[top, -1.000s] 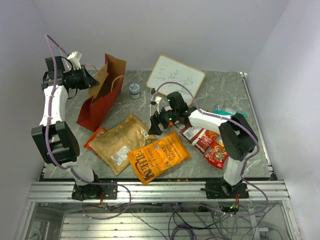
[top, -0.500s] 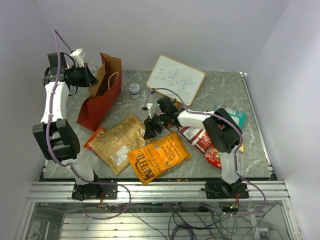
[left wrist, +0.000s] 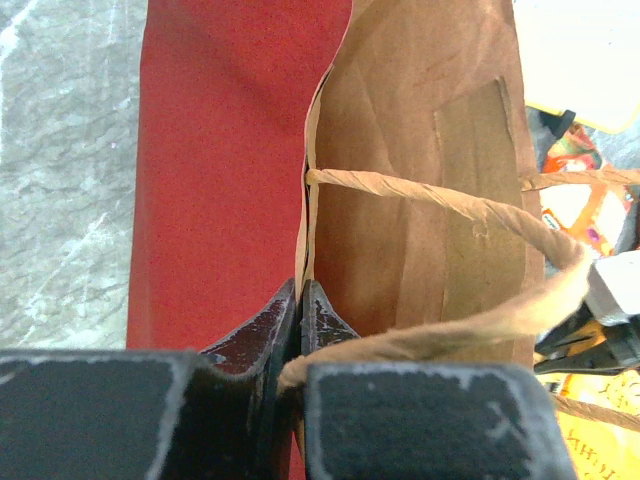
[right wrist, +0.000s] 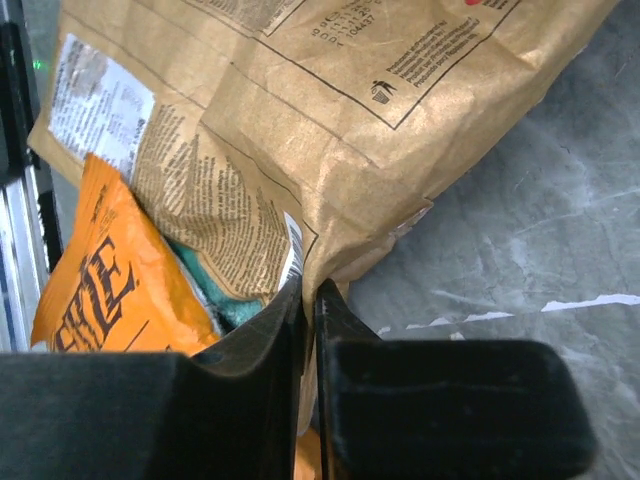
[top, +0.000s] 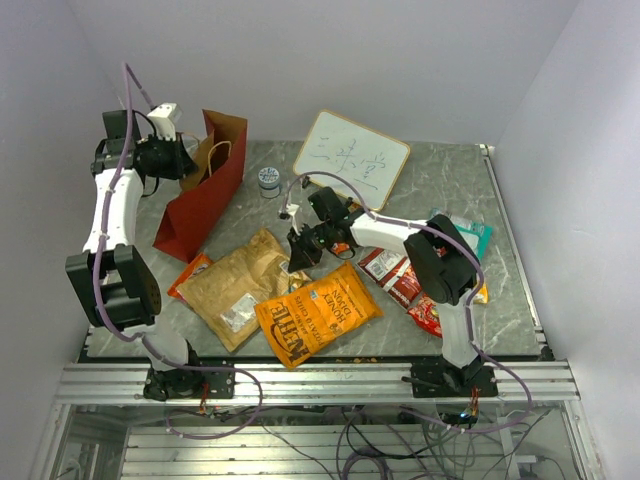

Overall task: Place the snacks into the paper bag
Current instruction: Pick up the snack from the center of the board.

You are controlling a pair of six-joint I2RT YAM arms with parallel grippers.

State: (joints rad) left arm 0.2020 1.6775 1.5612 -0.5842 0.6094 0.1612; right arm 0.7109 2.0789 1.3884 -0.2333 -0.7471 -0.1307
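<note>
The red paper bag (top: 205,195) stands at the back left, its brown inside (left wrist: 420,150) open to the left wrist view. My left gripper (top: 190,160) is shut on the bag's rim wall (left wrist: 300,300), with a loop handle (left wrist: 450,200) lying across one finger. A large tan chip bag (top: 240,285) lies mid-table, and my right gripper (top: 298,250) is shut on its far edge (right wrist: 308,300). An orange chip bag (top: 315,312) partly overlaps it (right wrist: 100,290). Red and maroon packets (top: 405,282) lie to the right, a teal pack (top: 465,228) further right.
A white writing board (top: 352,155) leans at the back centre, with a small round jar (top: 268,180) beside the bag. A small orange pack (top: 188,275) pokes out under the tan bag's left side. Grey marble table (right wrist: 520,250) shows right of my right fingers.
</note>
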